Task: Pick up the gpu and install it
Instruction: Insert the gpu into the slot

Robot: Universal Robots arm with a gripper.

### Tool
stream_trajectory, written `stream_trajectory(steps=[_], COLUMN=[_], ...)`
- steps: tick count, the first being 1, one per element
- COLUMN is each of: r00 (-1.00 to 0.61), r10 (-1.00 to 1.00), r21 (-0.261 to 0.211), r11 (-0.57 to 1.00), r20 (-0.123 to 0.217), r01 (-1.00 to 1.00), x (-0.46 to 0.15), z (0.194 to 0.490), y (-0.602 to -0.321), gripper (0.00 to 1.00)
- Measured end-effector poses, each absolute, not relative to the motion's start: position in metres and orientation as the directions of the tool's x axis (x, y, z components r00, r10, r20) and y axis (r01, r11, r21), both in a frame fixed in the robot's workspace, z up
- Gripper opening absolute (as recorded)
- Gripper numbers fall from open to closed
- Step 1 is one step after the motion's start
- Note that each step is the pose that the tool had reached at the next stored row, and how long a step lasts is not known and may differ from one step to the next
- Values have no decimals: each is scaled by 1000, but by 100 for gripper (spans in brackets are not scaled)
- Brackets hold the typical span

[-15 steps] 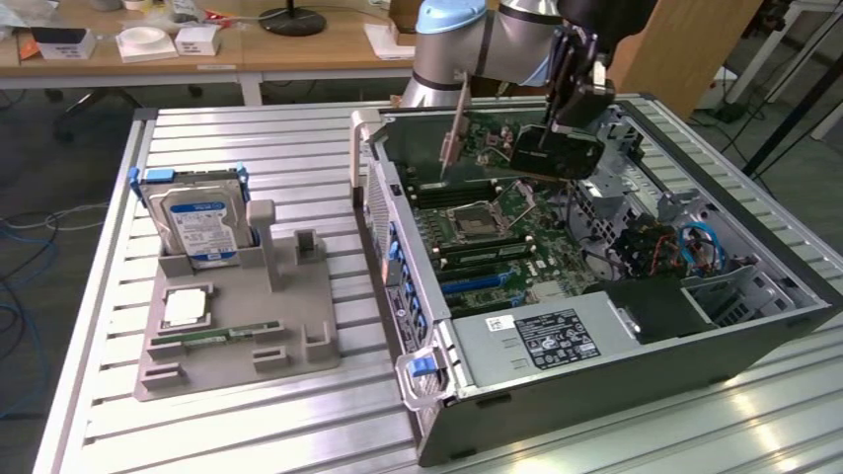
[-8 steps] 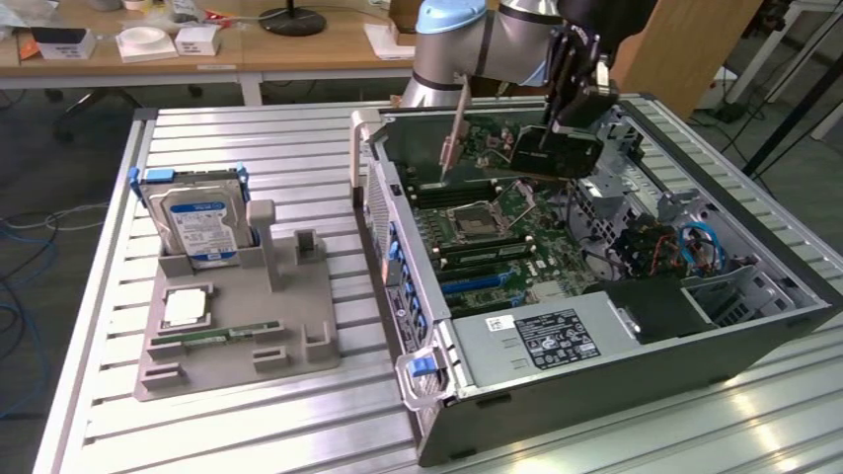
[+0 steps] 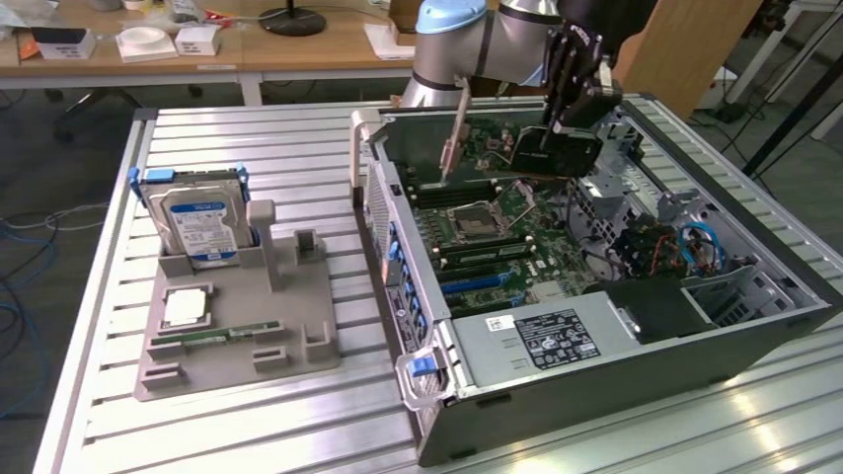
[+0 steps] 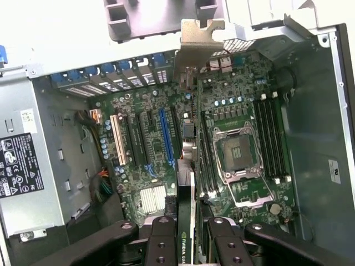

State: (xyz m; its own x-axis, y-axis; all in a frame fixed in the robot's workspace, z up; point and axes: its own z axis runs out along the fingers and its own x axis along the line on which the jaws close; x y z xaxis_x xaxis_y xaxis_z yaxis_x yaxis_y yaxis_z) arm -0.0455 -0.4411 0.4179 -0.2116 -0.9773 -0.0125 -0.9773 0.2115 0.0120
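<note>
One gpu (image 4: 186, 210) hangs edge-on, clamped in the hand (image 4: 191, 237) over the motherboard (image 4: 147, 138).

We see a green motherboard (image 3: 527, 237) in a black case (image 3: 685, 365). The bracket (image 4: 195, 47) on the gpu (image 4: 186, 213) is silver. At the exterior view's left, the drive (image 3: 197, 222) is blue-labelled.

Robotics lab/workshop: alu slat bench (image 3: 251, 133), open PC case (image 3: 633, 390), wooden desks (image 3: 310, 49), loose floor cables (image 3: 24, 237).

The edge of the gpu (image 4: 184, 246) reads "NVIDIA QUA" (cut off there); the power supply label (image 4: 19, 165) is unreadable.
</note>
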Motion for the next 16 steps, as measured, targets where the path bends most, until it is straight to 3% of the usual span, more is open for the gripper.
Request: stream_trajectory(steps=[16], r00=[-191], r10=[-981], r21=[12], r11=[191], r20=[-12], r01=[-981], x=[-45], z=[418], y=[-441], gripper=[26])
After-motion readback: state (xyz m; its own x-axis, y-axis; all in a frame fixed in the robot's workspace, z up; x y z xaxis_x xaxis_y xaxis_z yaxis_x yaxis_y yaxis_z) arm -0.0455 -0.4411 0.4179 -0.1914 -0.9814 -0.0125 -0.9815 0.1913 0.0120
